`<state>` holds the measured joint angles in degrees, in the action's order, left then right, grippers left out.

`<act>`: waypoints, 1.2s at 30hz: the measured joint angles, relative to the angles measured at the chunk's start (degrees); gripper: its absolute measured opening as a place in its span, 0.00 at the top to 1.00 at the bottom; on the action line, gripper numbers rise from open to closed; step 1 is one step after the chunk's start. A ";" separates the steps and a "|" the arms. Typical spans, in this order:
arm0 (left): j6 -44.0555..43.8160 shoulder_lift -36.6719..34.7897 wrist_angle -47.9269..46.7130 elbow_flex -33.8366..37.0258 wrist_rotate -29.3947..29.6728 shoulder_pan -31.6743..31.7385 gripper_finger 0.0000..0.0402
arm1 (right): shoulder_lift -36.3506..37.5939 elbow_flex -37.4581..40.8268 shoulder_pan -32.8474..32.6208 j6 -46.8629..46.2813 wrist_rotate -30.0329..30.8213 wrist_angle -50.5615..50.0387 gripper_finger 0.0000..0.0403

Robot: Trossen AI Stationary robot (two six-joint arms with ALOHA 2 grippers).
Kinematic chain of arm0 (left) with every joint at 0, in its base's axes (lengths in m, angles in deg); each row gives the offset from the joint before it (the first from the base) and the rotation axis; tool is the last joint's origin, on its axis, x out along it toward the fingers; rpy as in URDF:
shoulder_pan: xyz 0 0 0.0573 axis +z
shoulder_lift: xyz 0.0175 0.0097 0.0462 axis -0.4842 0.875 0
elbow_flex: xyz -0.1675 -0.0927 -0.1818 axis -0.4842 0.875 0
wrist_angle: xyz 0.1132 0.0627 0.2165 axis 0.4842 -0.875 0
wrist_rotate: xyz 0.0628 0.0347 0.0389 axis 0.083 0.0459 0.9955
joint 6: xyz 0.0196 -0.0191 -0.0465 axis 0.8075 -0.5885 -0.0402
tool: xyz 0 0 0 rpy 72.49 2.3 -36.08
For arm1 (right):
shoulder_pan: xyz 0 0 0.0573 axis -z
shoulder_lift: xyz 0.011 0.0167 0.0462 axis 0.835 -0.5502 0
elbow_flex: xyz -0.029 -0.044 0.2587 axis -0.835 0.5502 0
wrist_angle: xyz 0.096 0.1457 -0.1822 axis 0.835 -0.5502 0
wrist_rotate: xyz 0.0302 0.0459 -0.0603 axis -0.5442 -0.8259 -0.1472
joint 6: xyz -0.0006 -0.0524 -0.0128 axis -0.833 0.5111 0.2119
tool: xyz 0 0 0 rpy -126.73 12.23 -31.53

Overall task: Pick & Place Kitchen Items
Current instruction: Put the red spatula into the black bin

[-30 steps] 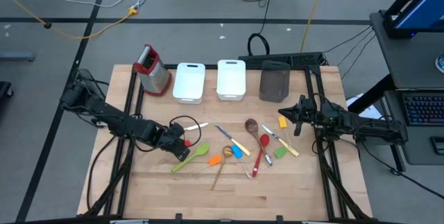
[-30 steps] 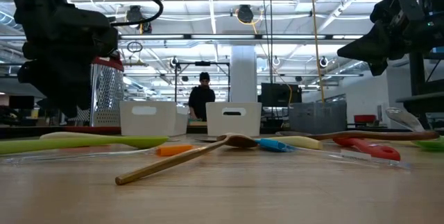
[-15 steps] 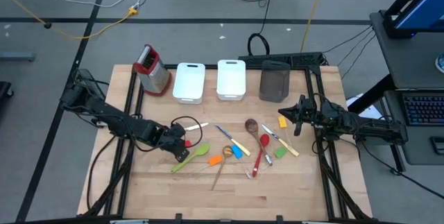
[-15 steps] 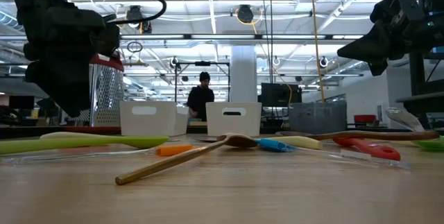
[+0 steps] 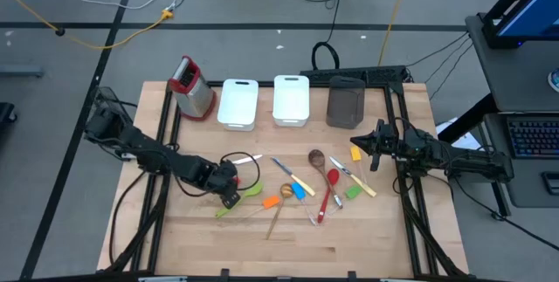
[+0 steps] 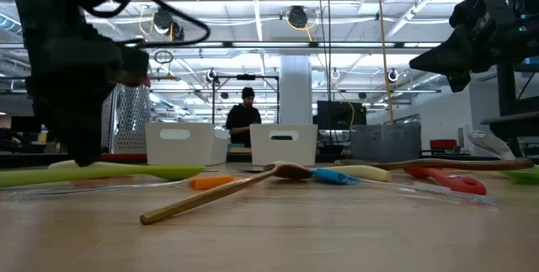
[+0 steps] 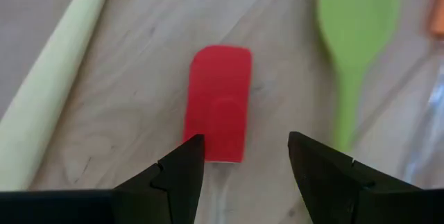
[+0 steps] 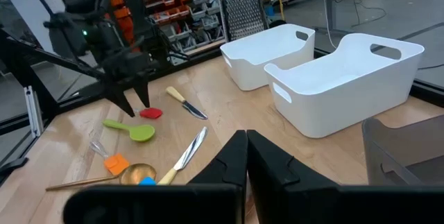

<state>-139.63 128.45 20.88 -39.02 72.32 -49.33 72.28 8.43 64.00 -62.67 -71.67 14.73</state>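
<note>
Left gripper (image 7: 239, 158) hovering low over table (image 5: 367, 238), fingers spread, straddling red spatula (image 7: 218, 101) lying flat, not touching it. Green spatula (image 7: 355, 40) lying just beside. Right gripper (image 5: 374, 153) waiting at table's right edge, fingers pressed together, holding nothing.

no readable text, labels or numbers anywhere — not on table, bins, or room beyond
</note>
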 joint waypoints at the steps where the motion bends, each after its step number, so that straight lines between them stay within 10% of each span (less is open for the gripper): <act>1: 0.00 0.83 0.07 0.00 0.05 0.24 0.47 | 0.00 -0.01 0.01 0.01 -0.01 0.01 0.99; 22: 1.72 7.17 -1.43 -0.39 0.61 2.88 0.48 | 0.02 -0.01 0.01 -0.22 -0.01 0.03 0.99; 36: 3.22 8.59 -1.69 -0.63 2.95 2.20 0.79 | 0.02 0.00 0.02 -0.26 -0.01 0.04 0.99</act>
<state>-136.41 137.04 19.19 -39.65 75.27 -47.13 72.30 8.43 64.02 -62.93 -71.68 14.77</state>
